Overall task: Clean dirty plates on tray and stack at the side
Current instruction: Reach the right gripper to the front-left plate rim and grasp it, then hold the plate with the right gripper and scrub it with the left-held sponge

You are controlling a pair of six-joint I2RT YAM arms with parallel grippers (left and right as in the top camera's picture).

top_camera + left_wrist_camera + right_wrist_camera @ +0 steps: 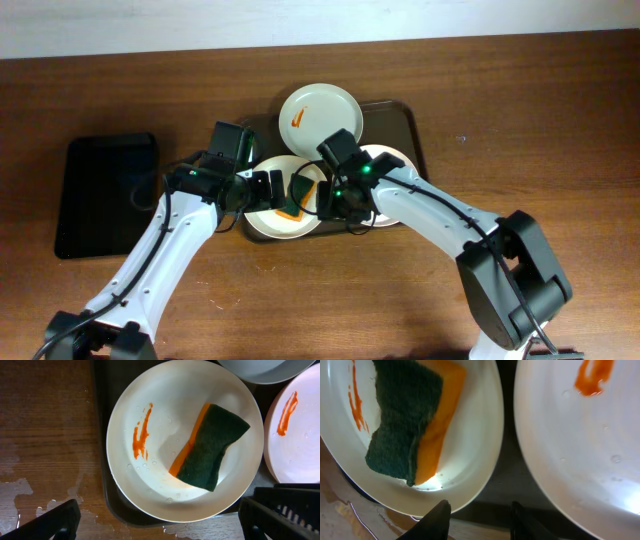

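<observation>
Scrubbing is the step I am setting up for. All three plates (pixel 265 220) are lying on the brown tray (pixel 405 122) in the middle of the table (pixel 520 100), none is stacked at the side, and each is showing an orange smear. The sponge (pixel 207 447) is resting green side up in the near plate (pixel 160 405), beside that plate's smear (pixel 141 435) and not covering it. My left fingers (pixel 57 521) are hanging spread wide over the rim of this plate, gripping nothing. My right fingers (pixel 439 516) are standing partway drawn together with a gap showing between them. They are hanging over the dark strip of tray between the near plate and the second plate (pixel 580 445). I am seeing nothing clamped in them, and the sponge is lying apart from them. The third plate (pixel 335 98) is sitting at the far edge of the tray. By my judgement no plate is wiped yet. The next move is calling for one pair of fingers to come down astride the sponge, close on its sides and drag it across the smear. The other pair should be steadying the plate by its rim so it is not sliding.
</observation>
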